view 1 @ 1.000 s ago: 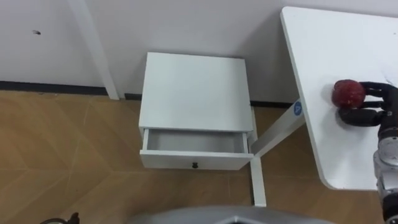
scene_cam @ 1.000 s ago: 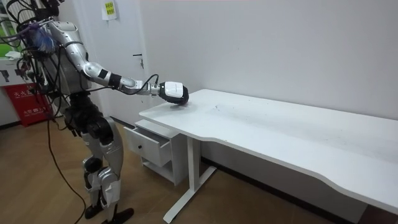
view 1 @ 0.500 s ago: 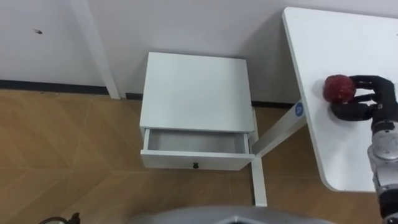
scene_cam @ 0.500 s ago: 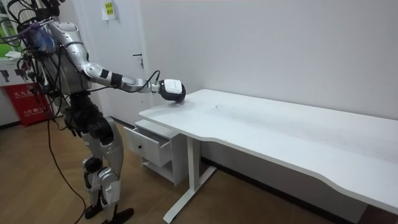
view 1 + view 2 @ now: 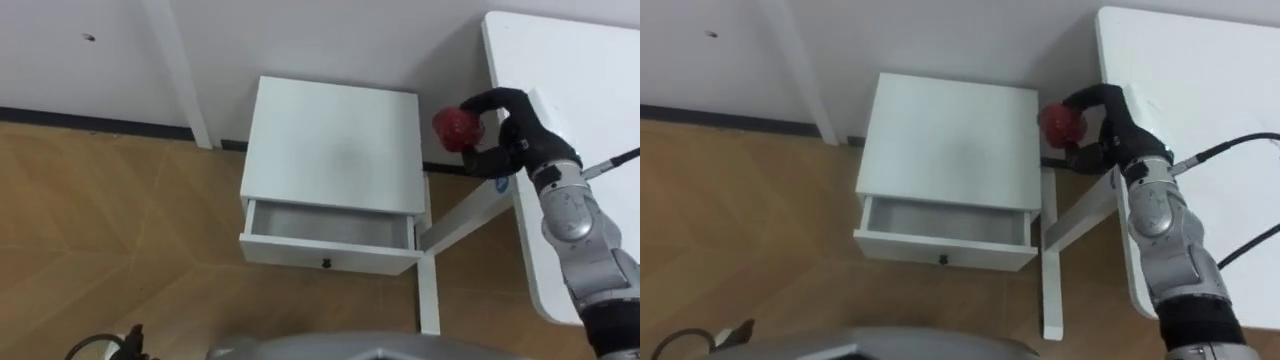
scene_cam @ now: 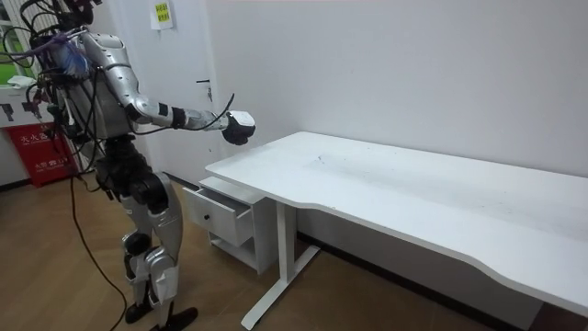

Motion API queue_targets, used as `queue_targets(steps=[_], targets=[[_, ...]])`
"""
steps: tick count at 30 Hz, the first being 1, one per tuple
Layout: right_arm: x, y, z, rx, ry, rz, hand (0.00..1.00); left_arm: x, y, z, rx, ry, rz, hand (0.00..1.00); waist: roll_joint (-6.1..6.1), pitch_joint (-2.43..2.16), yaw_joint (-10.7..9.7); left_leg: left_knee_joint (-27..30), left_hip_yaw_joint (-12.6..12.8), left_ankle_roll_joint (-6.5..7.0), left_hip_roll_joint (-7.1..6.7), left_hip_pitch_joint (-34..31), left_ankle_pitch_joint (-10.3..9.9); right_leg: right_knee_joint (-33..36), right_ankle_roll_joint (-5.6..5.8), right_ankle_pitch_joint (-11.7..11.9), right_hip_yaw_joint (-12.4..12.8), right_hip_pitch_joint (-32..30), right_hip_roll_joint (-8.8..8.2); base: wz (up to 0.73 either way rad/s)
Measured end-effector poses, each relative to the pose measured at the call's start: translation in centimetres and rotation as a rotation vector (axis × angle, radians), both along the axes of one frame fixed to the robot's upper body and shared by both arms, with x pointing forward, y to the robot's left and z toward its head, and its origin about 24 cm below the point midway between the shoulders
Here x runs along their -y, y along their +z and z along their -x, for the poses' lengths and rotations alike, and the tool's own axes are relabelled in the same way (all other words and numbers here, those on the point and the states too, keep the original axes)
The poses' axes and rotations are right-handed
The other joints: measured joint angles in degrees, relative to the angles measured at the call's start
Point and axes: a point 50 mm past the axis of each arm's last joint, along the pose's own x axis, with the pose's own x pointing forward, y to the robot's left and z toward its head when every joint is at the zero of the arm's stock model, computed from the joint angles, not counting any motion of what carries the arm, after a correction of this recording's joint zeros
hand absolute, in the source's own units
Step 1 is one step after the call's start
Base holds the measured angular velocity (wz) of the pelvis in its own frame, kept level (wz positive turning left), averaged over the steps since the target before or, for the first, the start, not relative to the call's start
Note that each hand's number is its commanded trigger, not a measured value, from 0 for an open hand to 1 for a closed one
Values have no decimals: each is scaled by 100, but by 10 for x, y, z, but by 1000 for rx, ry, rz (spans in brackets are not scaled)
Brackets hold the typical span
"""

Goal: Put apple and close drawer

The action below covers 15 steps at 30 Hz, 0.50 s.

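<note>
Wood floor, white wall, and a small white cabinet with its shallow white drawer open beside the white desk. My right hand has its fingers curled round the round red apple, in the air between desk and cabinet. It looks firm, smooth and maybe slippery, so I'd wrap its middle.

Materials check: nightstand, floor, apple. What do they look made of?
Nightstand: probably painted or laminated board; matt white, flat square-edged panels, small dark knob on the drawer. Floor: wood or wood-look laminate; brown grained planks meeting at angles. Apple, in the right hand: smooth deep red skin; real or plastic can't be told.
</note>
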Motion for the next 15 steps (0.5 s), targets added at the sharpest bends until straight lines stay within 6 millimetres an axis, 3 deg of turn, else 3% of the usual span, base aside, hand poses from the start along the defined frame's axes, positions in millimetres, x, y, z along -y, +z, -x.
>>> queue_targets(steps=[4,11,15], targets=[[-17,-1,-1,-16,73,-13,100,3,-1,-2,-1,-23,5,0,43,-31,24,20,1,1,-5,-20,1,0,0,0,-30,17,-21,13],[-36,-11,2,-67,135,-61,100,4,-2,2,-27,-32,12,0,-11,-41,65,16,14,2,-5,-50,1,0,0,0,-27,8,-34,5],[-45,-21,10,-115,161,-71,100,5,-3,4,-36,-32,25,0,-5,-23,91,37,13,2,-5,-54,1,-2,0,0,-27,24,-35,3]])
